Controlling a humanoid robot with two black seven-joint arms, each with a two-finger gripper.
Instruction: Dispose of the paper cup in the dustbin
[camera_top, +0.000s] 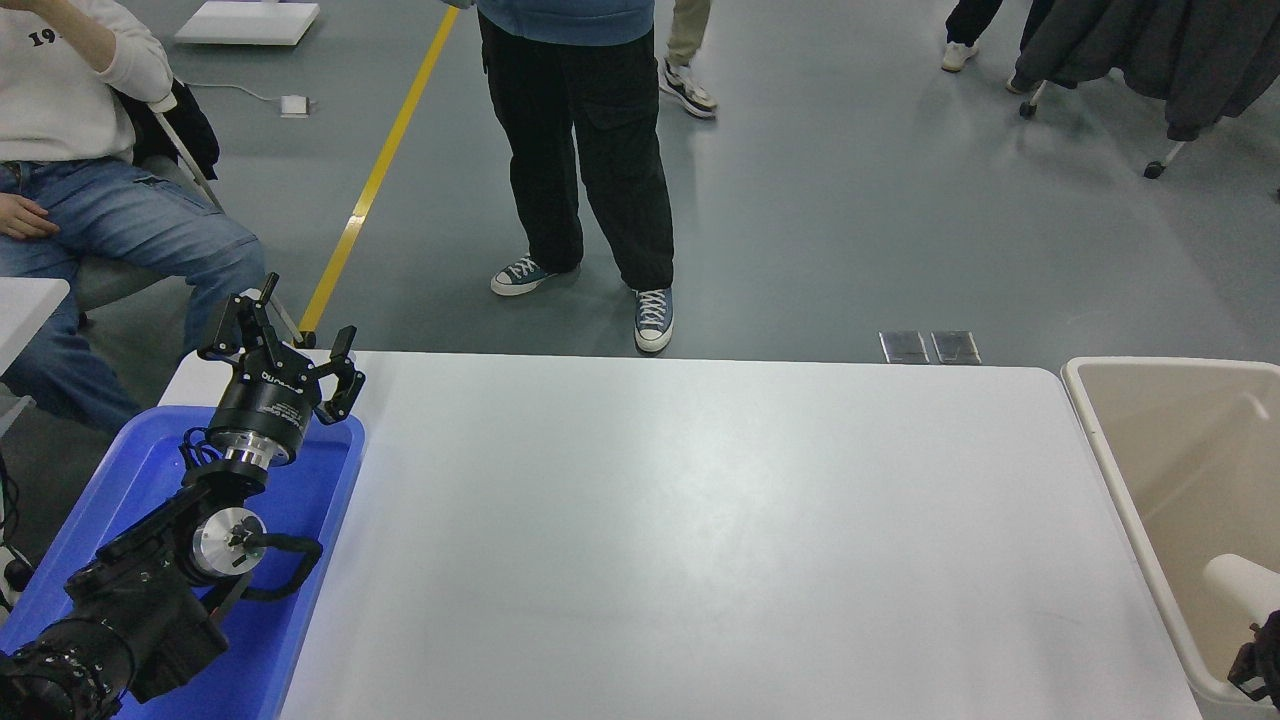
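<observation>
The white paper cup (1238, 587) shows at the right edge, over the inside of the beige dustbin (1120, 480) that stands off the table's right end. Only a small black part of my right gripper (1262, 662) shows, at the lower right corner just under the cup, and it appears to hold the cup by its lower end. The cup lies tilted, its closed end pointing up and left. My left arm is parked at the lower left, its gripper (290, 345) open and empty above the blue tray (320, 560).
The white table (700, 530) spans the middle of the picture. A person in black trousers stands at the far edge (585, 180). Another person sits at the far left (110, 220). A second small white table corner (25, 310) shows at the left.
</observation>
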